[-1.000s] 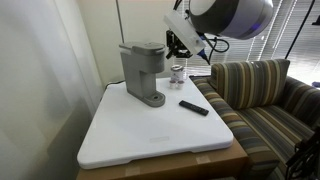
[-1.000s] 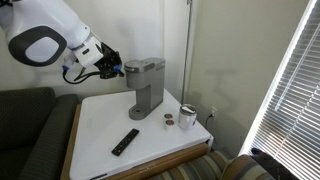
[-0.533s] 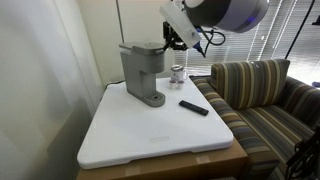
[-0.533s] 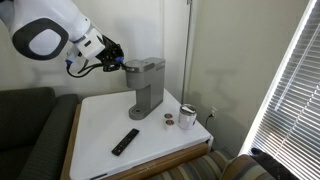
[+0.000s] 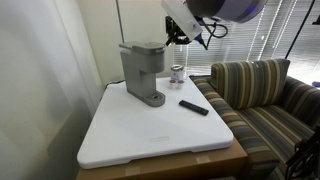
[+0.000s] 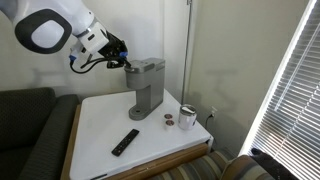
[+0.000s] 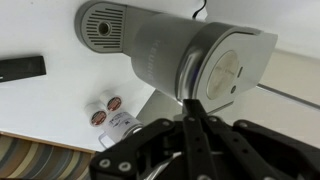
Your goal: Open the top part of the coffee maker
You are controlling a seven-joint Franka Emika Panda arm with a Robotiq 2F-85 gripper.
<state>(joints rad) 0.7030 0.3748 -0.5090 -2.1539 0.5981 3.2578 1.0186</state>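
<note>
2 ext. cams, diff. sides of table (image 5: 150, 130); wrist cam close above

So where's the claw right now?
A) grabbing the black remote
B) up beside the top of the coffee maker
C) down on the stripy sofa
B: the claw hangs up beside the top part of the coffee maker, while the remote lies alone on the table.

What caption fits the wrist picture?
Gripper hovering at the top part of the coffee maker, remote on the table.
</note>
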